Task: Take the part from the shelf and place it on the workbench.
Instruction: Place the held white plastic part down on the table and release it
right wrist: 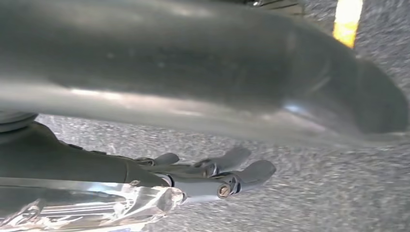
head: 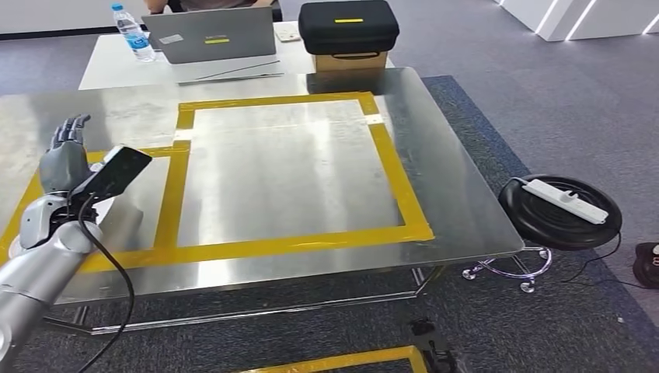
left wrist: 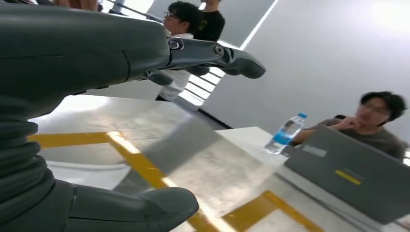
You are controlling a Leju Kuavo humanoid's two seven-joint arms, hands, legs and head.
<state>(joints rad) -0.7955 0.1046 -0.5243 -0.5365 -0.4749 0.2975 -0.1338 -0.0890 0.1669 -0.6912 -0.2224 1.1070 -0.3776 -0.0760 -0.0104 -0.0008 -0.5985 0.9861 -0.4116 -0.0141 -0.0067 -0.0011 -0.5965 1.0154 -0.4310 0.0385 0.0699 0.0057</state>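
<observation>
The part (right wrist: 96, 205), a crinkled clear-wrapped piece, lies against the right hand (right wrist: 159, 176), under its extended fingers (right wrist: 251, 171); whether they grip it I cannot tell. Grey carpet (right wrist: 300, 193) lies beyond that hand. The left hand (head: 66, 151) hovers over the steel workbench (head: 295, 179), fingers spread and holding nothing, above yellow tape (head: 175, 186). Beyond its fingertips stand a water bottle (head: 132, 33) and a laptop (head: 214, 35).

The workbench (head: 311, 256) is glossy brushed metal — reflective, smooth — over rough grey carpet (head: 497, 101).
</observation>
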